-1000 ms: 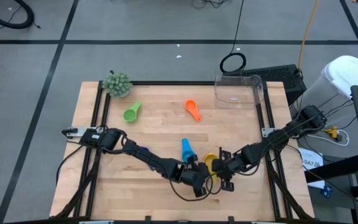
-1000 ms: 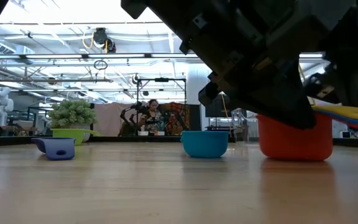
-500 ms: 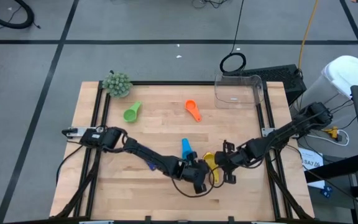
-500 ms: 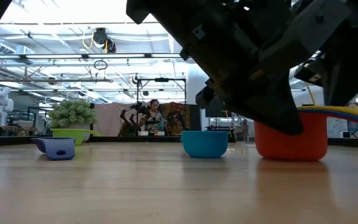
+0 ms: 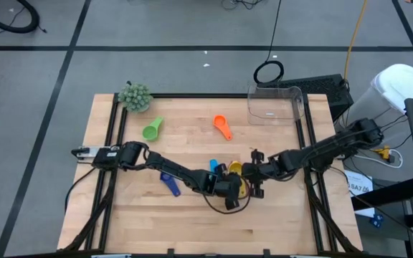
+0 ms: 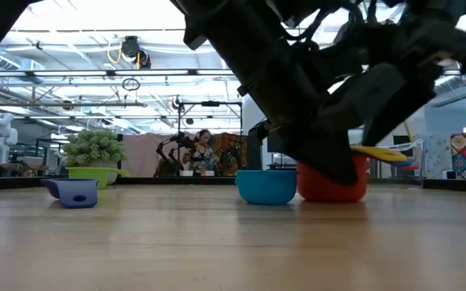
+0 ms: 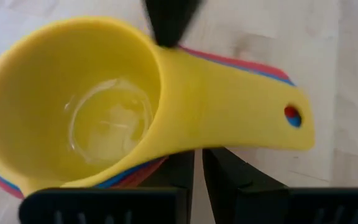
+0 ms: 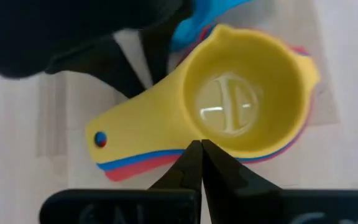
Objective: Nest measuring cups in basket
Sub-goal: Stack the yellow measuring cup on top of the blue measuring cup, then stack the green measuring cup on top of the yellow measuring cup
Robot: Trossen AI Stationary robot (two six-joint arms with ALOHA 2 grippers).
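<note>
A nested stack of measuring cups [image 5: 236,171], yellow on top of a dark blue and a red one, stands right of the table's middle. Its yellow bowl [image 7: 98,106] and handle [image 8: 135,130] fill both wrist views. My left gripper [image 5: 231,188] is shut at the stack's left side and my right gripper [image 5: 251,174] is shut at its right side. A light-blue cup [image 5: 214,169] sits just left of the stack. A dark-blue cup [image 5: 169,185], a green cup [image 5: 152,129] and an orange cup [image 5: 222,126] lie apart on the wood. The clear basket [image 5: 274,104] stands at the far right corner. My left gripper [image 7: 197,167] is shut, and its fingertips [image 7: 182,163] meet the stack where the handle joins the bowl [image 7: 179,140], coming in low from the left side. The stack's red base [image 6: 330,184] appears to rest on the table. My right gripper [image 8: 201,155] is shut, and its tips [image 8: 194,149] touch the opposite edge of the stack, at the junction of bowl and handle [image 8: 179,148], coming steeply down from the table's right. The stack sits upright between the two grippers.
A fuzzy green ball [image 5: 135,95] sits at the far left corner of the table. Black rails [image 5: 308,136] run along the table's sides. Bare wood lies between the stack and the basket [image 6: 310,166]. A person [image 6: 199,152] shows far off in the room behind.
Both shut grippers have moved toward the table's far edge, and the nested stack has slid with them along the wood, ending close beside the light-blue cup. The left arm has swung partly off the dark-blue cup, whose handle now shows.
</note>
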